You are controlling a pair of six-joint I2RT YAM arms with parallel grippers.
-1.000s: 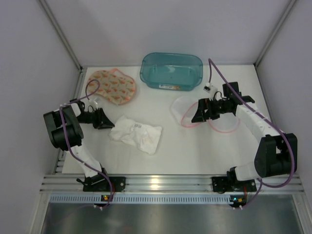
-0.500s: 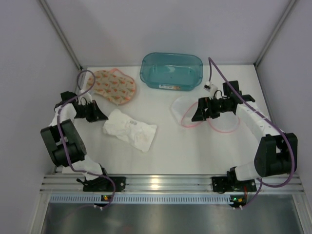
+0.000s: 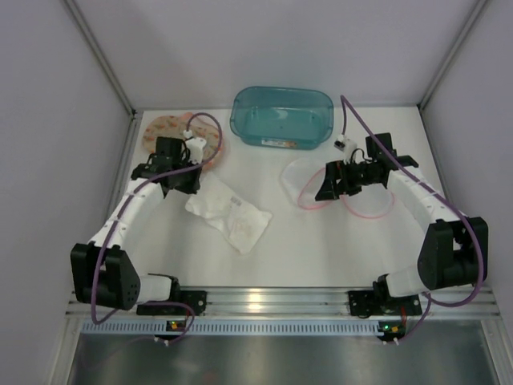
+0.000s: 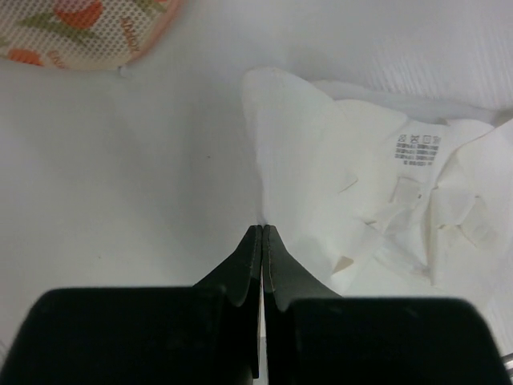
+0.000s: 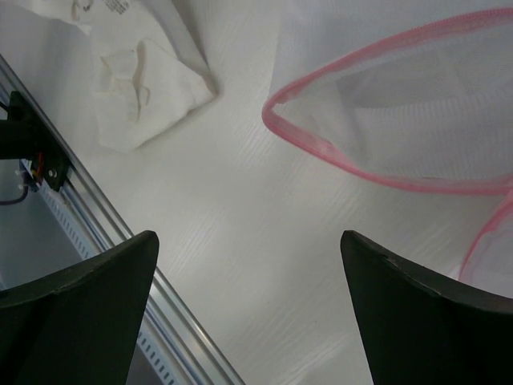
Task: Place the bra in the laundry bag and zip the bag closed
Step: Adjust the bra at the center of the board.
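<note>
Left end effector (image 3: 189,180) has its fingers pressed together at the edge of the bra (image 3: 231,217); whether fabric is caught between them cannot be told. Right end effector (image 3: 324,188) hangs spread wide just over the laundry bag (image 3: 298,178). On the white bench (image 3: 321,245), a teal tub (image 3: 282,91) stands at the far edge. The laundry bag, sheer with pink trim, lies flat with its mouth gaping. A patterned mesh pouch (image 3: 163,128) lies far left. The crumpled bra lies outside both, near the middle.
</note>
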